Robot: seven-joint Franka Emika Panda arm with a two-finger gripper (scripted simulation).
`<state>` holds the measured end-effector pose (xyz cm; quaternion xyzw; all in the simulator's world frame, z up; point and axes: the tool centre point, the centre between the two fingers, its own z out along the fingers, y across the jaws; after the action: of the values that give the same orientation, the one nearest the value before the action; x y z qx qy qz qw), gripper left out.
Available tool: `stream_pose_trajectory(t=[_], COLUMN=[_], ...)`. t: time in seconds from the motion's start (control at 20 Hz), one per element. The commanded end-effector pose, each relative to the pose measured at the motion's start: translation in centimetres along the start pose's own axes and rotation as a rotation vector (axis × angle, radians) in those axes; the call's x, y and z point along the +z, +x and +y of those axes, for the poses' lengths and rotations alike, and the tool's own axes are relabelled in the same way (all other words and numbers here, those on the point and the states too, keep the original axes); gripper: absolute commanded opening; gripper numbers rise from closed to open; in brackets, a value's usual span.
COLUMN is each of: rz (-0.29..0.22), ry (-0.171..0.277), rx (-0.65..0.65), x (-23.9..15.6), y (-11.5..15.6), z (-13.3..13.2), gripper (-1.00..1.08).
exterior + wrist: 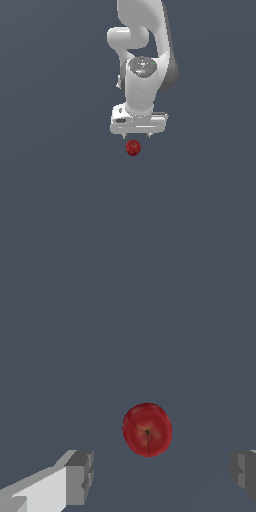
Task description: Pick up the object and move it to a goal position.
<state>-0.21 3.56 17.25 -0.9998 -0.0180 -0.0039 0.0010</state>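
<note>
surface: just one flat dark slate-blue floor [55,200] filling both views. No edges, corners or marks show anywhere, so there's honestly nothing on it to pin positions to, and no goal marker shows up either.

arm: the white Panda arm [145,60] comes in from the top of the exterior view and points its hand pretty much straight down.

gripper: the gripper [137,136] is spread wide and carries nothing. In the wrist view the two grey fingers [80,476] sit far apart with plain floor between them, way wider than the ball needs.

object: the little glossy dark-red apple-like ball [133,147] sits on the floor near the middle of the exterior view, just below the finger stubs in that picture and a hair toward the exterior view's left of the hand's middle. Nothing is touching it.

key relation: the wrist view looks right down onto the ball's dimpled top [147,429]. It lies between the two finger lines but offset ahead of the fingertips, not squarely in the gap yet, and the fingers look to be above it.

long axis: none really, it's round, so wrist angle shouldn't matter much.

next move (a guess): small sideways nudge to centre the ball in the gap, then straight down, then close.

risk: it's round and shiny, so an off-centre squeeze could roll it away.
</note>
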Motion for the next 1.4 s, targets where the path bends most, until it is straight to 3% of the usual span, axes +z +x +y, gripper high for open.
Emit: stream_pose_trajectory(t=[0.0,0.7,1.35], rz=[0.0,-0.027,-0.018], ry=[0.0,0.015,0.005], rx=[0.0,0.053,-0.132], x=[0.0,0.1,3.7], y=[0.0,-0.4,-1.1], z=[0.0,0.6,0.9], gripper=[1.0,1.0,1.0])
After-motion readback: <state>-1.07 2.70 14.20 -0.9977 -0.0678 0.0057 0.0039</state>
